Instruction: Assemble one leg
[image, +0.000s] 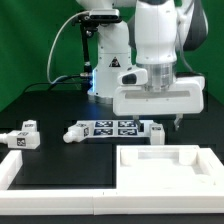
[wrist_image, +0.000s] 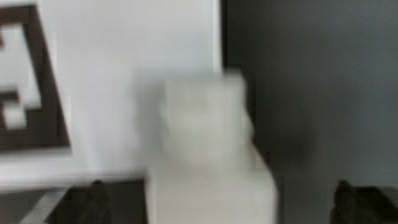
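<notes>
A white leg (image: 157, 131) stands on the dark table at the end of the marker board (image: 110, 127) on the exterior view's right. My gripper (image: 166, 124) hangs right over it, a fingertip (image: 178, 122) showing on each side of it. In the wrist view the leg (wrist_image: 210, 140) is a blurred white block between my two fingers (wrist_image: 80, 205), with a gap on each side. The gripper (wrist_image: 217, 205) is open and holds nothing. The marker board (wrist_image: 36, 100) lies next to the leg.
Two more legs (image: 22, 135) lie at the exterior view's left, and another (image: 74, 133) at the marker board's other end. The large white rimmed panel (image: 130, 170) lies at the front right of the table. The robot base (image: 110, 70) stands behind.
</notes>
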